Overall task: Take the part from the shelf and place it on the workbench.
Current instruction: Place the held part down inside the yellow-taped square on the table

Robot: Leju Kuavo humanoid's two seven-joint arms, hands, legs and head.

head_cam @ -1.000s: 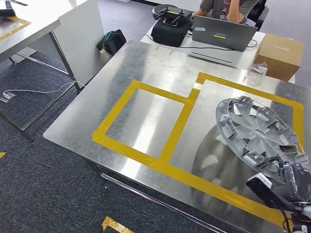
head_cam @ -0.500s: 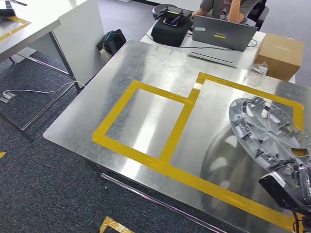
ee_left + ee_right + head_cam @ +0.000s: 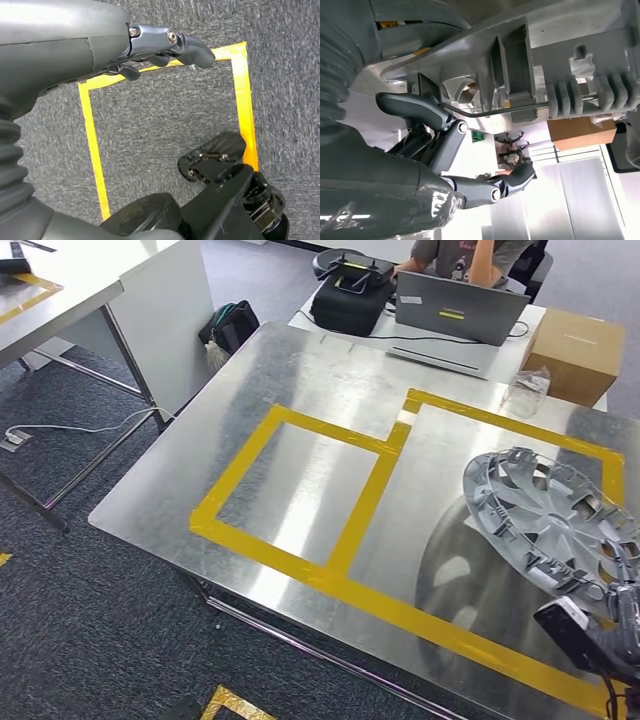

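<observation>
- grey hubcap (image 3: 555,520) off the shelf already, held tilted above the metal worktop (image 3: 317,380), over the larger yellow-taped rectangle (image 3: 483,640); far rim raised, near rim low by the right hand (image 3: 604,625).
- inner, ribbed side of the hubcap facing up; dark reflection of it on the worktop just beneath, so probably not yet resting flat, though contact at the near edge cannot be made out.
- by judgement, late in the task: fetching done, carrying done; left to do are lowering the hubcap onto the worktop inside the tape, letting go, and drawing the arm clear.
- right hand at the near rim of the hubcap; in the right wrist view, thumb (image 3: 414,107) hooked against the hubcap's ribbed underside and wire ring, darker fingers (image 3: 497,187) stretched out beneath and apart from it; taken as gripping the rim, though the exact pinch point is hidden by the part.
- left hand (image 3: 151,47) hanging low over grey carpet with a yellow tape square (image 3: 90,145), well away from the hubcap; fingers nearly straight, spread, holding nothing.
- beyond the hubcap, at the far edge of the worktop: a crumpled clear bag (image 3: 526,390), a cardboard box (image 3: 577,352), a laptop (image 3: 456,305) with a seated person (image 3: 468,255) behind it, and a black bag (image 3: 351,295).
</observation>
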